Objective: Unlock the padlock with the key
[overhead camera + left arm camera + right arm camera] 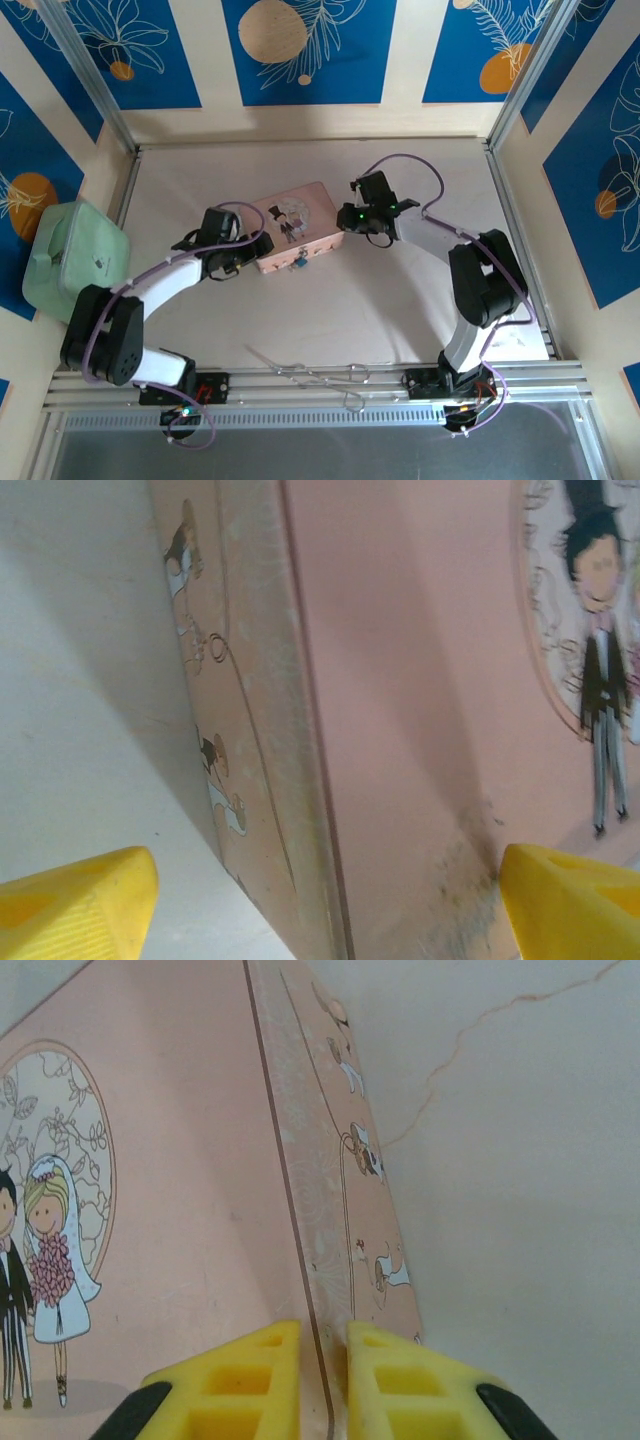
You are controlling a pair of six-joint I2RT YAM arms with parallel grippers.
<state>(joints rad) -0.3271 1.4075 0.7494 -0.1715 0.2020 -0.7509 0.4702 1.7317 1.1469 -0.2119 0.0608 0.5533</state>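
Mid-frame from above, the padlock (298, 262) hung on the pink tin's (300, 222) near edge. My left fingers (80, 905) stood wide astride its left end, and my right fingers (230, 1390) were only a slit apart at its right edge. I judged I should brace the tin gently, keeping the lock facing me.

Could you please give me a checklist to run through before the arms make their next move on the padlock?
1. Padlock in sight, at the near side of the pink box: ok.
2. Padlock uncovered by either arm in the top view: ok.
3. Key located: cannot tell.
4. Left claw open, one finger on each side of the box's edge: ok.
5. Right claw firmly gripping the box: cannot tell. Its fingers are almost together at the box's edge.
6. Key held in a claw: not ok. The left claw is open and empty, and nothing key-like is at the right fingers.
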